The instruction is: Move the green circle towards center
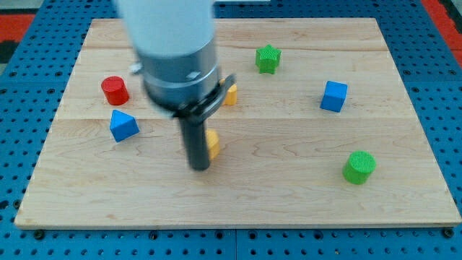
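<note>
Green circle (359, 167) well right of my tip (199, 168)

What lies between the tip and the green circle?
Nothing: in the camera view, bare board separates my tip from the green circle.

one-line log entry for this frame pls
tip beside yellow block, near board centre | green circle far to view's right, untouched | green star at top | step: not yet begun
</note>
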